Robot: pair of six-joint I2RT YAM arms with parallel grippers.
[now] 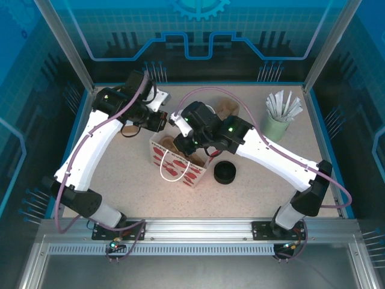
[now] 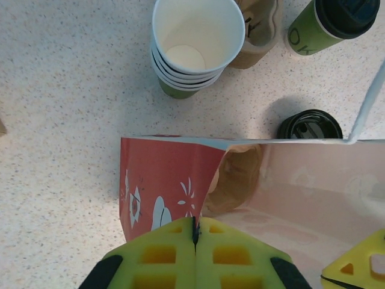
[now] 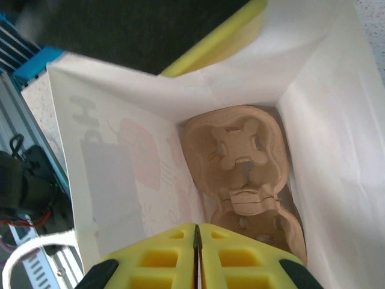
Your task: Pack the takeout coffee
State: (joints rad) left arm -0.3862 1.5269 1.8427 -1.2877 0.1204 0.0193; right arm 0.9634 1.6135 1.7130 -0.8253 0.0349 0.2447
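The takeout coffee (image 2: 328,25), a green paper cup under a black lid, stands on the table beyond the bag. The red and white paper bag (image 1: 178,164) stands open at mid-table. A brown pulp carrier (image 3: 237,150) lies on its bottom. My left gripper (image 2: 195,232) is shut on the rim of the bag's red wall (image 2: 159,180), holding the mouth open. My right gripper (image 3: 197,232) is shut on nothing. It hangs in the bag's mouth, above the carrier. In the top view both grippers meet over the bag, left (image 1: 161,123) and right (image 1: 191,147).
A stack of green cups with white insides (image 2: 195,45) stands beyond the bag, next to a second brown carrier (image 2: 261,30). A loose black lid (image 1: 225,173) lies right of the bag. A mint cup of white sticks (image 1: 278,120) stands at the back right.
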